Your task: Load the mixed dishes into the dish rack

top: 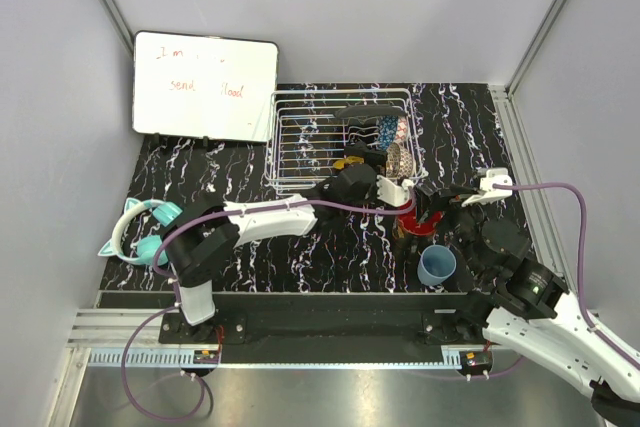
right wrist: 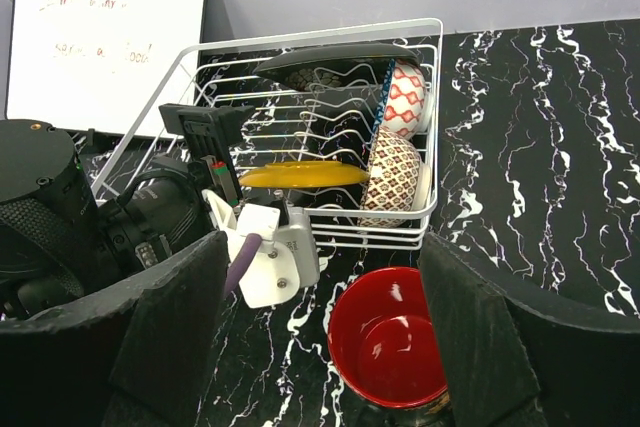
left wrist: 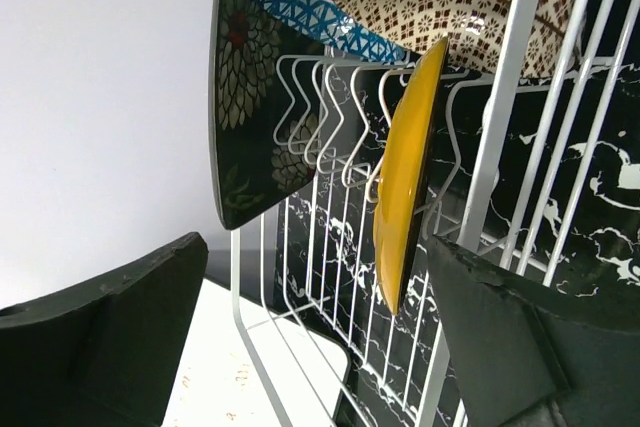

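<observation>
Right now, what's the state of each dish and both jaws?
Yellow plate: on edge in rack.
Dark plate: on edge in rack.
Blue bowl: on side in rack.
Beige bowl: on side in rack.
Mug: upright on table, empty.
Cup: upright on table.
Left jaws: open.
Right jaws: open, over mug.

The left arm stretches forward, the left gripper gaping wide. The right gripper hangs with jaws apart.

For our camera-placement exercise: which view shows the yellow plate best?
Left wrist: the yellow plate stands large and close, on edge in the rack. The right wrist view shows it small, as a thin yellow strip. The top view shows only a sliver.
</observation>
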Motion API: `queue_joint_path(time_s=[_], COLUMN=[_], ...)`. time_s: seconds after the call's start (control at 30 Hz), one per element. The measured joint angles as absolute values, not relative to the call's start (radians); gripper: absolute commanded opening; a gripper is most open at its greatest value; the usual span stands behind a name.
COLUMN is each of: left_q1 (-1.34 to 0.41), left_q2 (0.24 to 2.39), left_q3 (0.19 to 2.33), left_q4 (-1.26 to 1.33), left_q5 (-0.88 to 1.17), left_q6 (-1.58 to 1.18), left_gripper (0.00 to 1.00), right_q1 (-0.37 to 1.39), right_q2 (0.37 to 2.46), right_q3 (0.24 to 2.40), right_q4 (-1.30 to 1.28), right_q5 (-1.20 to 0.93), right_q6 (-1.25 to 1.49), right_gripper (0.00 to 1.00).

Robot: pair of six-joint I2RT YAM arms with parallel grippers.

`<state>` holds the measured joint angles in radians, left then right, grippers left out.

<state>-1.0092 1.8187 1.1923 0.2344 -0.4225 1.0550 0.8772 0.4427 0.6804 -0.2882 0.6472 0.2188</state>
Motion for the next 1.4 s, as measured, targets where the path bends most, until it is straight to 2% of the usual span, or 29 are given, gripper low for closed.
queue_joint_path(time_s=[0.33, 0.5, 0.8, 1.17, 1.4], left_q1=[-1.012, -1.014, -1.002, -0.714, -0.626], left_q2=[1.755, 1.583, 1.248, 1.1, 1.021], left_q3=[1.211, 1.208, 1.202, 1.167, 1.112], left_q4=[0.121, 0.014, -0.282, -0.562, -0.658], left_q5=[-0.425, -0.436, -0.473, -0.387, -0.275], left_q6=[1.039, 0.979, 0.793, 0.524, 0.449], left_gripper=[0.99, 0.99, 0.99, 0.99, 0.99], right_q1=[0.877, 0.877, 0.877, 0.878, 0.877], right_q2=[0.496, 0.605, 0.826, 1.092, 1.225], right_q3=[0.729, 0.768, 0.785, 0.855, 0.883], right_q4=[-0.351, -0.487, -0.658, -0.704, -0.702], right_q5=[0.663, 0.654, 0.48, 0.405, 0.454], right_q6=[0.245, 0.353, 0.488, 0.52, 0.501], right_gripper=[0.81, 0.78, 0.76, 0.74, 0.7])
